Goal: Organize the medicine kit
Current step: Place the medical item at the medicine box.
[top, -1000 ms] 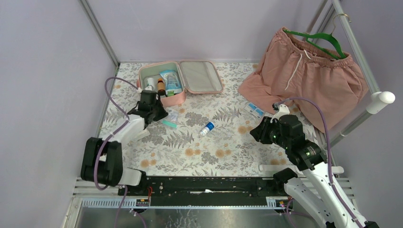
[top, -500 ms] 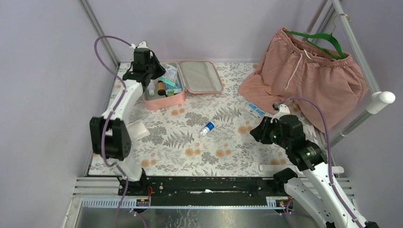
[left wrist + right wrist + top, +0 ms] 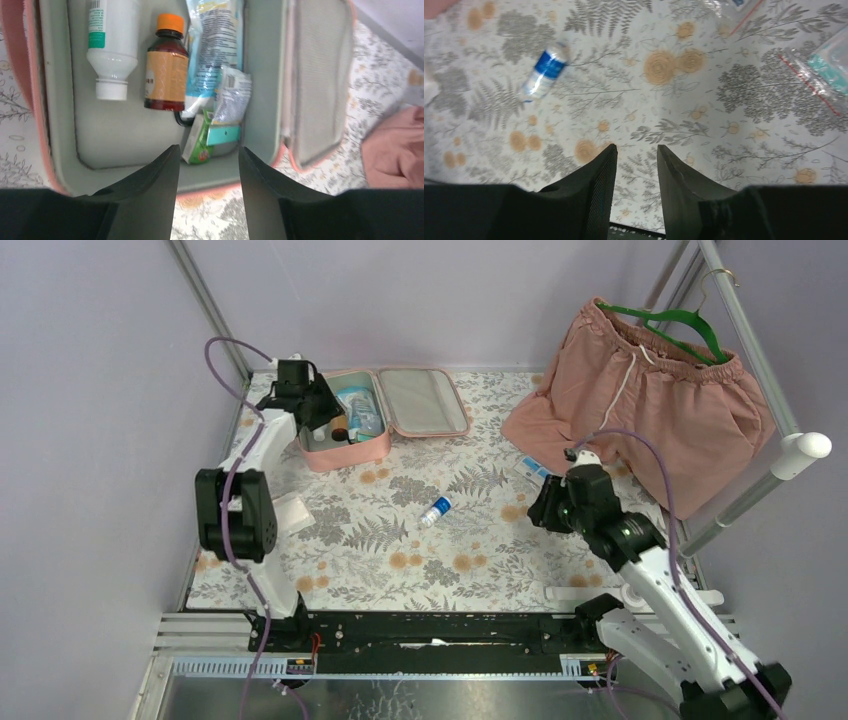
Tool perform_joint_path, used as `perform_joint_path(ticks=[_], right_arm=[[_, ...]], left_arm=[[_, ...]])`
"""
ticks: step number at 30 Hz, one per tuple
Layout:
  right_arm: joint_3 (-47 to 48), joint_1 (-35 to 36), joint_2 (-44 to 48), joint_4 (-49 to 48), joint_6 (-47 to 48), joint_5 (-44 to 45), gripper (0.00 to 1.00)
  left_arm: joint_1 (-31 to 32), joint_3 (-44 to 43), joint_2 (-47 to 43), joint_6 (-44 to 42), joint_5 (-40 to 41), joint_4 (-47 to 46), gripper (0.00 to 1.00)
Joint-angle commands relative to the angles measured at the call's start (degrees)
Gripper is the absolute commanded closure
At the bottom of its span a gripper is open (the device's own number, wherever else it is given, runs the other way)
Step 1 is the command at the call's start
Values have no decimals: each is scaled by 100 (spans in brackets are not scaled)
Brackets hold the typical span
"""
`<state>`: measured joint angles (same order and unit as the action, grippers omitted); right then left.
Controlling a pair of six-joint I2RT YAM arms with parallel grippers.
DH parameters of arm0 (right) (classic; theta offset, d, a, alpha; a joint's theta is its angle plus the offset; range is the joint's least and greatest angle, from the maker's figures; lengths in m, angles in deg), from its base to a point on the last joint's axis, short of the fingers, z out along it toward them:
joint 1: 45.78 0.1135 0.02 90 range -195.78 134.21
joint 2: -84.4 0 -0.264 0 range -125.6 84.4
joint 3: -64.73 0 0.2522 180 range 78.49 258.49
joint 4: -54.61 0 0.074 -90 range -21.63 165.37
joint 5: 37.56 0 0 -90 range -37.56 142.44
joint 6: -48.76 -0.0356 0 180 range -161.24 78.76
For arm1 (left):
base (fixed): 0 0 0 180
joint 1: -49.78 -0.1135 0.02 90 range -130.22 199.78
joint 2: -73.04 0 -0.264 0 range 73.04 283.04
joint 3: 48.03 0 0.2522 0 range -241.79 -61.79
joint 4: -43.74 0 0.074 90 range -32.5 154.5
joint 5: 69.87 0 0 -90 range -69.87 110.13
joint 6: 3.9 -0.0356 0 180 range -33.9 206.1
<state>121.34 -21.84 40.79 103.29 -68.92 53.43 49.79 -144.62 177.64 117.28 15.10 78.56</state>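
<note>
You're hovering the left tool [image 3: 207, 152], jaws spread and empty, over the medicine kit [image 3: 350, 452]: a soft pink, grey-lined, round-cornered case lying open at the far left of the floral bench [image 3: 470, 550], lid folded rightward, each half's long axis running near-to-far. Your right tool [image 3: 636, 150] is gaping, empty.

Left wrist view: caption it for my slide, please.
Open left claw above the open pink medicine kit holding a white bottle, amber orange-capped bottle and sachets.
</note>
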Motion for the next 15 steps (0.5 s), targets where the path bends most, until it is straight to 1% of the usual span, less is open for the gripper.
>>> perform_joint_path(ticks=[1,3,5,9,13,15], right_arm=[[439,-19,-964,-336,234,888,56],[660,-49,-1529,-520,441,1306,53],[923,-129,-2156,-721,673,1520,50],[1526,-308,-3366,-911,951,1393,42],[1993,-451,-4344,-1217,1133,1091,31],[2373,-522,-4931,-1198,1195,1085,29]], left_arm=[[7,416,-1057,73,-379,37,44],[8,741,-1581,117,-633,35,43],[8,1266,-2023,135,-779,5,43],[8,1926,-2624,-70,-911,14,42],[8,2250,-2886,-358,-742,201,42],[8,2416,-2971,-437,-687,224,42]])
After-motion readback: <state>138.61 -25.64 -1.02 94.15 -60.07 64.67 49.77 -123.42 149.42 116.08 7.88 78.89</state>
